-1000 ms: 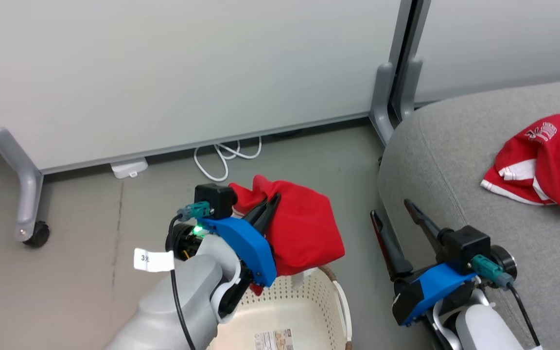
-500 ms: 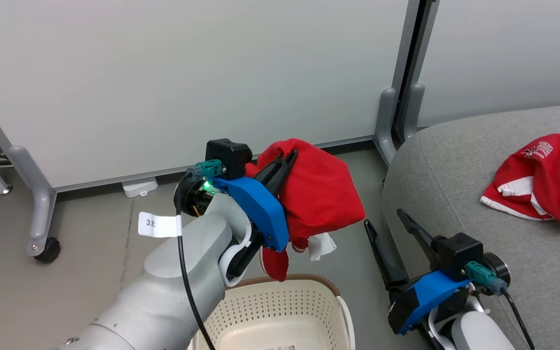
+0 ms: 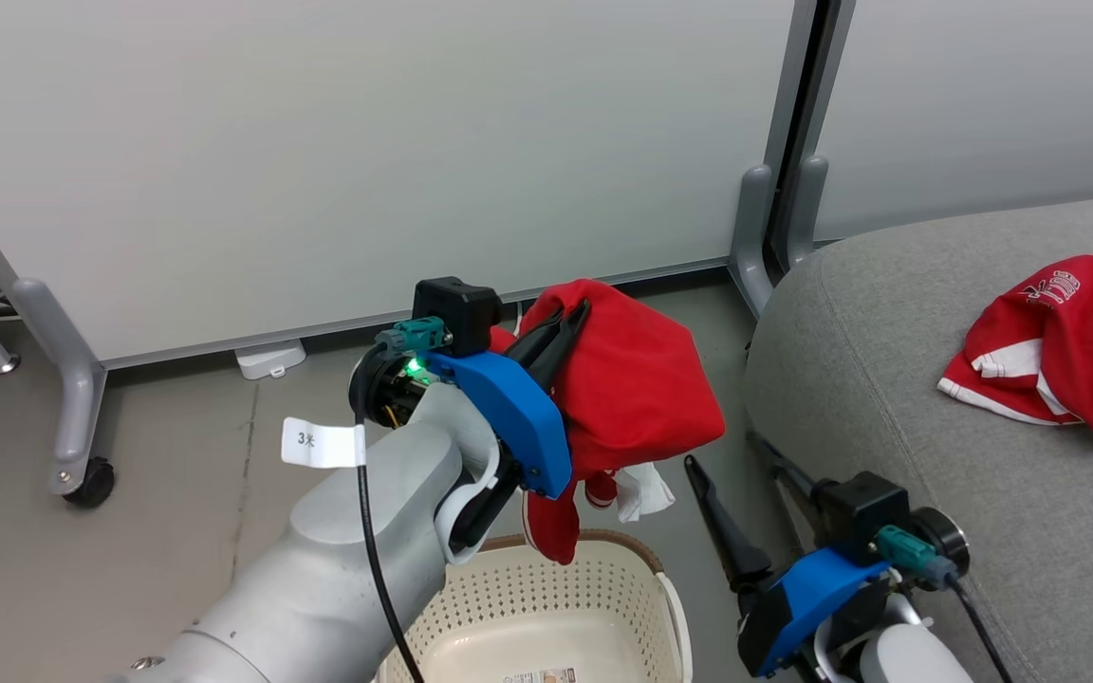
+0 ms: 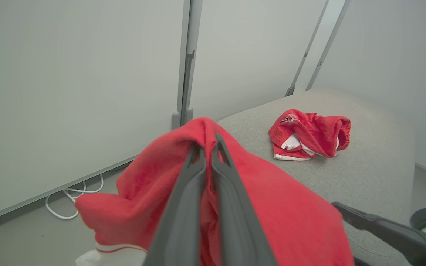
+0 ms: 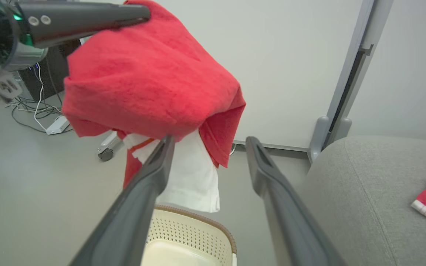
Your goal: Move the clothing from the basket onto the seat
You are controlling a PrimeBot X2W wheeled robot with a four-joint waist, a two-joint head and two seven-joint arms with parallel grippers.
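One red garment [image 3: 641,398] is clenched in the left pincer [image 3: 570,318] above the basket [image 3: 546,598]. The right pincer [image 5: 209,139] is held released. The other garment [image 3: 1068,341] is laid on the seat [image 3: 888,379].

My pale grey forearms [image 3: 347,569], blue at the wrists.
A white tag [image 3: 322,444] sits on my left black cable [image 3: 371,550]; each wrist has a blue shell [image 3: 509,417], black camera block [image 3: 456,305] and teal plug [image 3: 411,335]; left gripper [image 3: 573,310] and right gripper [image 3: 722,451] have 2 long dark fingers [image 3: 719,526] each.
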